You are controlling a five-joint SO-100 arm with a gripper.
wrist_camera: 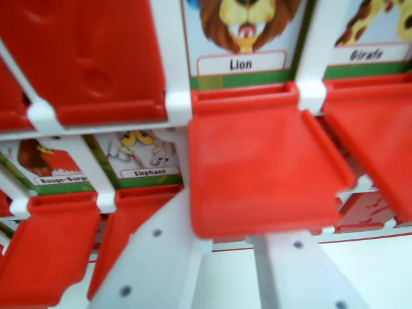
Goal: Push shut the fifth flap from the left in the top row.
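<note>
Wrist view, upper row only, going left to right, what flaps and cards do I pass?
Shut red flap → lion card with its open flap → giraffe card with its open flap.

— Can you read every card?
— No. Your lion card (241, 29) loses its head at the top edge, and the giraffe card (376, 29) runs off the right.
— And the fingers (158, 264)?
— Tips hidden under the red flap (257, 167); whole view's soft.
</note>
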